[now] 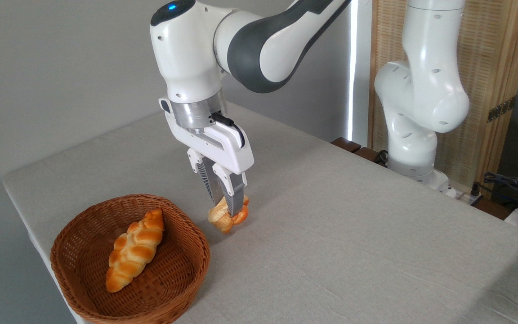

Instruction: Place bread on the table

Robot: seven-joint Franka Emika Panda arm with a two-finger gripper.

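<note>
A small lumpy roll of bread [224, 219], pale cream with orange edges, hangs tilted between my fingers. My gripper [228, 206] is shut on it, pointing down just to the right of the wicker basket's rim. The roll sits very low over the grey cloth table [353, 225]; I cannot tell whether its underside touches the cloth. A dark shadow lies under it.
A brown wicker basket [182, 270] stands at the front left near the table's corner, holding a glossy braided loaf [135, 249]. The arm's white base [414, 148] stands at the back right, with cables [511, 184] beyond the far right edge.
</note>
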